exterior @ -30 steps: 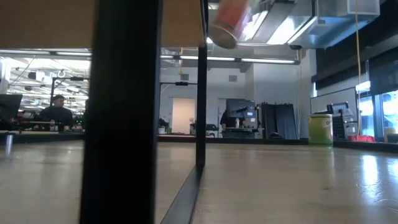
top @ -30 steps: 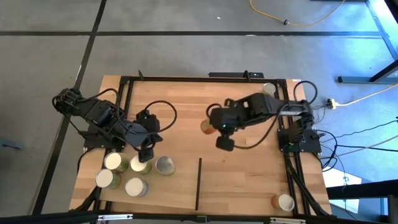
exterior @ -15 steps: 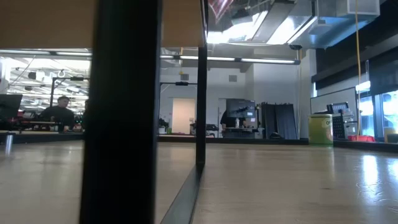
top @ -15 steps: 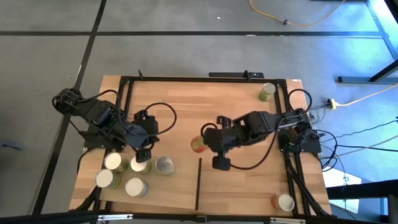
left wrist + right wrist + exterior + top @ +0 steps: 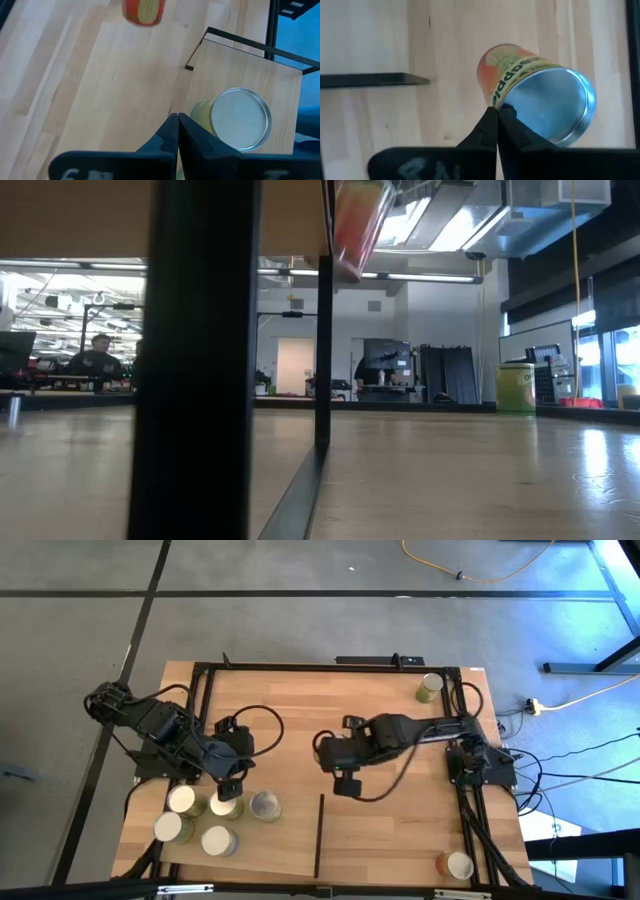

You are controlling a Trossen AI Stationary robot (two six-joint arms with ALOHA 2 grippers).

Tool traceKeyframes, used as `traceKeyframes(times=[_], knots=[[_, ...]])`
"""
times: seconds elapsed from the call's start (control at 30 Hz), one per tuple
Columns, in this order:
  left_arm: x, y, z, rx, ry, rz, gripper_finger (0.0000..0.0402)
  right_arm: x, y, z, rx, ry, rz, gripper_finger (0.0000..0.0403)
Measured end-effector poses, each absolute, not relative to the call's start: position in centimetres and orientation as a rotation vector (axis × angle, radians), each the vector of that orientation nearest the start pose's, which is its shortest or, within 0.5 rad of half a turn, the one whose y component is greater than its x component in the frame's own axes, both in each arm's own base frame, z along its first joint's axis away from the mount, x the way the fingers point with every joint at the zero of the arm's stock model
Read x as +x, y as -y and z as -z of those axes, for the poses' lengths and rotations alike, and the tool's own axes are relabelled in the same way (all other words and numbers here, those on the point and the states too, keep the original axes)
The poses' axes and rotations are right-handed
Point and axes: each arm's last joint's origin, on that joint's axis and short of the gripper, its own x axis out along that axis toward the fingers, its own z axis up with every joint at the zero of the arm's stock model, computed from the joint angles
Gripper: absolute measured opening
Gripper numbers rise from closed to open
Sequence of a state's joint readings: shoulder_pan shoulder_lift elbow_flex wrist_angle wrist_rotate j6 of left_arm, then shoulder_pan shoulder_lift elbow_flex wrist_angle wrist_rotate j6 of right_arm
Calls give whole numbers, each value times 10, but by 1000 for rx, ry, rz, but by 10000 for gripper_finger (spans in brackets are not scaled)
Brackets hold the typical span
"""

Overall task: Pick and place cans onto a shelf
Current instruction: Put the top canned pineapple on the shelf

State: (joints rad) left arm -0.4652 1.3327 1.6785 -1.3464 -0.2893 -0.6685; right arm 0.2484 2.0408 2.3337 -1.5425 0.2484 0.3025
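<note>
Since the earlier high view, the right gripper (image 5: 324, 752) had swung away from its own arm's base and over the middle of the tabletop (image 5: 290, 700), and the orange can (image 5: 535, 95) had travelled with it. Its fingers were pressed together with the tips meeting at the can's rim. The can hung tilted with its shiny end toward the wrist, and in the low view it was clear of the table. Judgement: it was pinched by the rim and carried high so that it would clear the divider (image 5: 320, 835) on the way to the shelf (image 5: 400, 840). How secure that grip was could not be told. The divider and the shelf lay just ahead of the gripper, not under it. Shelf contents: five cans in a cluster (image 5: 218, 840) on the far side of the divider from the gripper. One orange can (image 5: 455, 865) stood alone on the tabletop on the near side, well apart. One green can (image 5: 430, 687) stood off the shelf, back toward the right arm's base. The left gripper (image 5: 230, 788), closed and empty, waited over the cluster, just beside a green can (image 5: 240, 119).
</note>
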Motion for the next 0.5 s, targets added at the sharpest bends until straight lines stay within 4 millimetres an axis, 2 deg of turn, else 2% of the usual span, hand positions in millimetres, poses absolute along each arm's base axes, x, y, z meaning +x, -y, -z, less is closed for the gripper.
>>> traceKeyframes(times=[0.33,0.5], knots=[[200,91,-419,-247,-925,-159,0,428,-43,-330,-108,-1247,0,0],[200,91,-419,-256,-924,-164,0,447,-22,-303,-114,-1279,-98,0]])
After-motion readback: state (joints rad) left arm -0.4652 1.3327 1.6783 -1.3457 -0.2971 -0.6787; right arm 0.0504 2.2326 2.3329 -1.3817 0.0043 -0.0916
